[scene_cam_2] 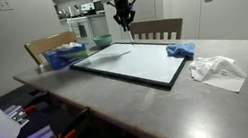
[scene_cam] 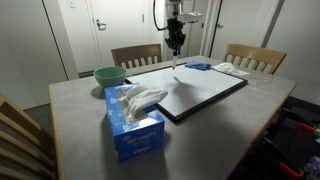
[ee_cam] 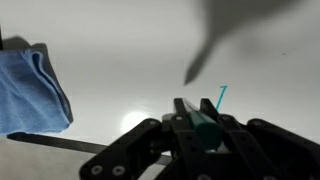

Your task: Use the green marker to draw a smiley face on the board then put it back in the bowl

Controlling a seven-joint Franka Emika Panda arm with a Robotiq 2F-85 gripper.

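My gripper (scene_cam: 175,44) hangs over the far part of the board (scene_cam: 205,95), also seen in an exterior view (scene_cam_2: 124,20). In the wrist view the gripper (ee_cam: 197,108) is shut on the green marker (ee_cam: 205,128), which points down at the board (ee_cam: 130,70). A short green line (ee_cam: 220,97) is drawn on the board just past the fingertips. The pale-green bowl (scene_cam: 110,75) sits at the table's far corner, beyond the tissue box; it is clearly visible in both exterior views (scene_cam_2: 102,42).
A blue tissue box (scene_cam: 134,122) stands beside the board's near end. A blue cloth (scene_cam: 197,66) (ee_cam: 32,92) lies at the board's far edge. A crumpled white tissue (scene_cam_2: 215,69) lies on the table. Wooden chairs (scene_cam: 135,54) stand behind.
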